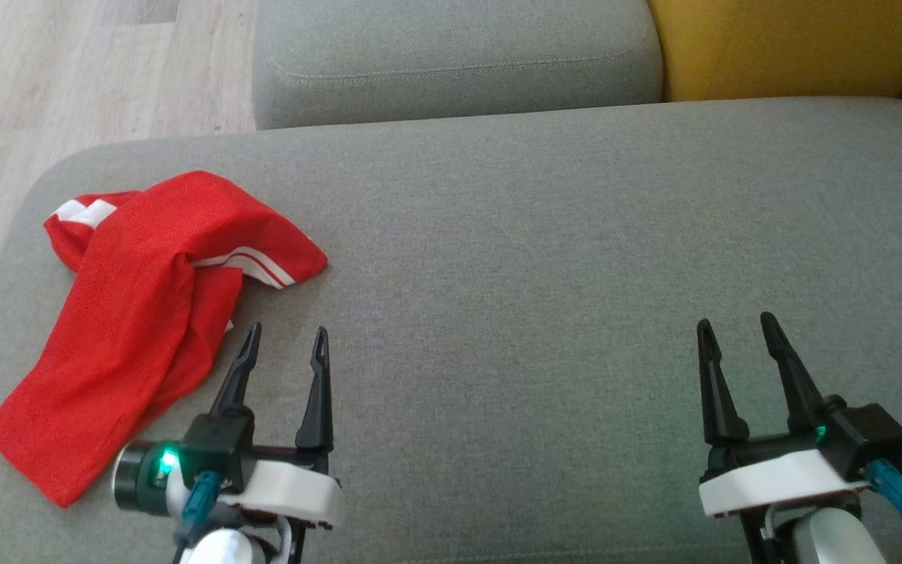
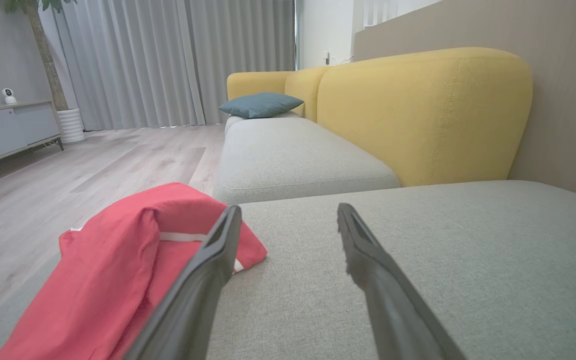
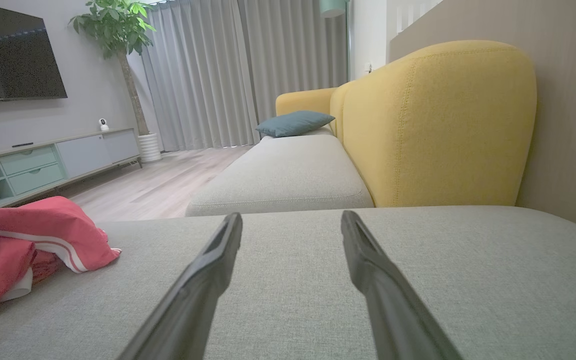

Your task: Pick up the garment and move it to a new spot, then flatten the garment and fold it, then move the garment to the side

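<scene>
The red garment [image 1: 146, 313] was seen lying crumpled on the left part of the grey sofa seat [image 1: 537, 235], close to the seat's left edge. White stripes were shown along a folded hem and at its far corner. The cloth was bunched into loose folds and was gripped by nothing.

The left claw [image 1: 286, 329] was held low over the seat, just beside the garment's near right edge, with its two dark fingers spread apart and nothing between them (whether the outer finger brushed the cloth could not be told). The right claw [image 1: 736, 319] was held well apart from the garment, over bare grey fabric on the right part of the seat. Its fingers were likewise parted and nothing was caught between them. A green light was lit on each wrist.

Beyond the seat, a second grey cushion [image 1: 451, 55] was set against a yellow backrest [image 1: 788, 39], and a teal pillow [image 2: 260, 104] was laid at the cushion's far end. A pale wooden floor [image 1: 67, 70] was visible to the left, with grey curtains [image 2: 168, 60], a potted plant [image 3: 118, 25], a television [image 3: 13, 55] and a low cabinet [image 3: 43, 160] behind it.
</scene>
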Controlling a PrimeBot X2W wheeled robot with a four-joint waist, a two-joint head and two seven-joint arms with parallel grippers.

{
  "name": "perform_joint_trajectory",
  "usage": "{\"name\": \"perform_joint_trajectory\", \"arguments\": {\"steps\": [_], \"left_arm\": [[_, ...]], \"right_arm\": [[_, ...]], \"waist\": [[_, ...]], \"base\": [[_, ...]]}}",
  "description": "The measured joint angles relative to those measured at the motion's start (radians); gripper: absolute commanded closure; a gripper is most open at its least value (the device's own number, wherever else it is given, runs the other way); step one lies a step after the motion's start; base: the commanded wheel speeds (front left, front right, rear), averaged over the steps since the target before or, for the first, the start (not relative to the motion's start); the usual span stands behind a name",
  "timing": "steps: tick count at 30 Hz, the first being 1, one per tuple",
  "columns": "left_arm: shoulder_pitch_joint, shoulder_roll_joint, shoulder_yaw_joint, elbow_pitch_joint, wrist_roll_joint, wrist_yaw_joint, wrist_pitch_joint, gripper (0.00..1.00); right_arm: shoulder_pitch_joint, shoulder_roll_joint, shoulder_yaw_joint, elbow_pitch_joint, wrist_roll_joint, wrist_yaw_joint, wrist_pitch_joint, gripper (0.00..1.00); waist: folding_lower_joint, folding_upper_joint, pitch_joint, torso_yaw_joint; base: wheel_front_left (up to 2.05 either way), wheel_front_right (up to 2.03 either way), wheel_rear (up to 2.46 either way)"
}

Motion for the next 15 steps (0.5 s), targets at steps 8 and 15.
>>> {"name": "perform_joint_trajectory", "arguments": {"steps": [8,15], "left_arm": [[0.000,-0.001,-0.001,0.013,0.007,0.001,0.000,0.00],[0.000,-0.002,0.012,0.004,-0.097,-0.005,0.000,0.00]], "right_arm": [[0.000,0.000,-0.003,0.005,-0.010,0.000,0.000,0.00],[0.000,0.000,-0.004,0.011,0.021,0.000,0.000,0.00]], "waist": [[0.0000,0.0000,0.001,-0.005],[0.0000,0.0000,0.000,-0.005]], "base": [[0.00,0.00,0.00],[0.00,0.00,0.00]]}}
